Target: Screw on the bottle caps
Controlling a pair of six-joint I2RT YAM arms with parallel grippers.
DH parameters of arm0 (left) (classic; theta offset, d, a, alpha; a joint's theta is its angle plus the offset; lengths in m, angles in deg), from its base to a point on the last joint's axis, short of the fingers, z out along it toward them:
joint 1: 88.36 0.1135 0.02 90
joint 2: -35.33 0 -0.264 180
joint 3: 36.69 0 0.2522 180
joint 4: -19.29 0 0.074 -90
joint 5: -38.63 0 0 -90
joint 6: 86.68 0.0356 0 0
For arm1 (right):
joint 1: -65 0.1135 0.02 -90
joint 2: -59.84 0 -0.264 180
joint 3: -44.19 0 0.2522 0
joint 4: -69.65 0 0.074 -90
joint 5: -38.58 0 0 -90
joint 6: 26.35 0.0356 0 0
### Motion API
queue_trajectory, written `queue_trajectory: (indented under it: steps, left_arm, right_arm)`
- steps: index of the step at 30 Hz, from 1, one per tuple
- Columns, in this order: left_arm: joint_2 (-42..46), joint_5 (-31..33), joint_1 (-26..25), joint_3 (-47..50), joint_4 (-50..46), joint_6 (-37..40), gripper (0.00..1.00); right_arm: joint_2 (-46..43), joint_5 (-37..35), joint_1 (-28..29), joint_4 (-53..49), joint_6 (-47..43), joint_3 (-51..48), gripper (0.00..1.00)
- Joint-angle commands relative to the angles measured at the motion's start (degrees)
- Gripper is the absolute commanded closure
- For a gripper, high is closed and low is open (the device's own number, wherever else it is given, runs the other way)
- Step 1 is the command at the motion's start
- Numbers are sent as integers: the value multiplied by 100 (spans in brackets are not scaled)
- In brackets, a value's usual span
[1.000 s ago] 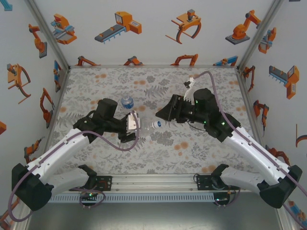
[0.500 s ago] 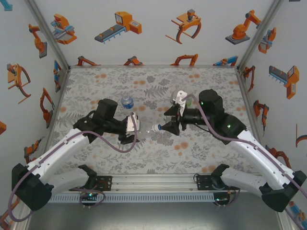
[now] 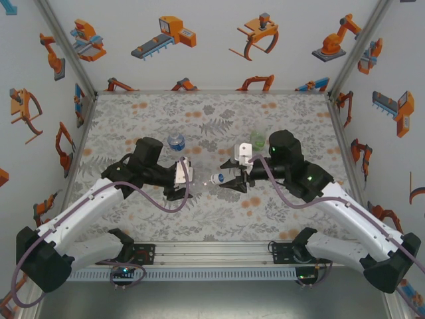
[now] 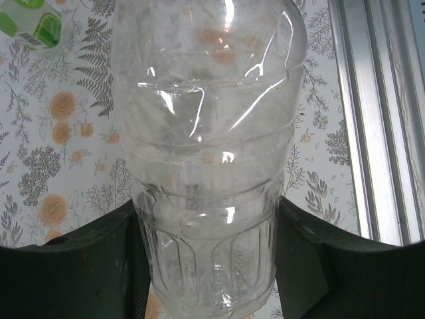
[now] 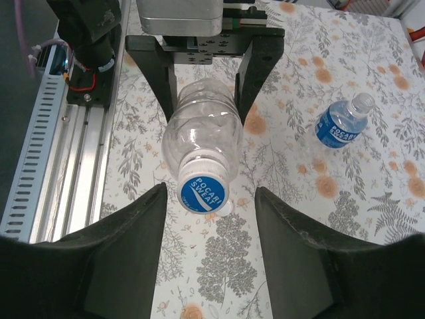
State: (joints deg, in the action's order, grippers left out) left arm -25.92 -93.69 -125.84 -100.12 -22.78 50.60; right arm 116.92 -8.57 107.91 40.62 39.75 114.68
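One colourless bottle (image 5: 199, 136), clear and ribbed, held level over the floral table (image 5: 332, 252), neck toward the right arm. White-rimmed cap (image 5: 204, 187) sits on the neck, blue top printed POCARI SWEAT. Left gripper (image 5: 208, 100) pinches the bottle body, arm angled inward. Right gripper (image 5: 211, 199) faces the cap head-on, fingers spread, a gap each side. Blue-labelled bottle (image 5: 340, 125) and green-tinted bottle (image 3: 257, 139) stand upright

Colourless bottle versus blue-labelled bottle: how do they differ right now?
The colourless bottle is unlabelled; the blue-labelled bottle wears a blue wrap. The colourless bottle lies sideways in the left end effector; the blue-labelled bottle stands free on the table. Both are clear plastic.
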Motion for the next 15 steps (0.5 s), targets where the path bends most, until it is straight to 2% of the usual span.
queue_trajectory:
  steps: [1, 7, 11, 13, 15]
  left_arm:
    - [72, -222, -7, -157, -139, 120, 100]
    - [77, -218, -6, -164, -139, 122, 100]
    - [80, -220, -11, -166, -148, 122, 100]
    - [88, -207, -7, -166, -146, 108, 100]
    - [94, -171, -7, -165, -110, 82, 100]
  right_arm:
    - [32, 75, 46, 345, -60, -66, 50]
    - [88, 74, 85, 348, -27, -101, 56]
    - [97, 66, 117, 358, 75, -119, 63]
    - [87, 9, 124, 405, 296, -143, 72]
    - [58, -198, 128, 591, 921, -234, 83]
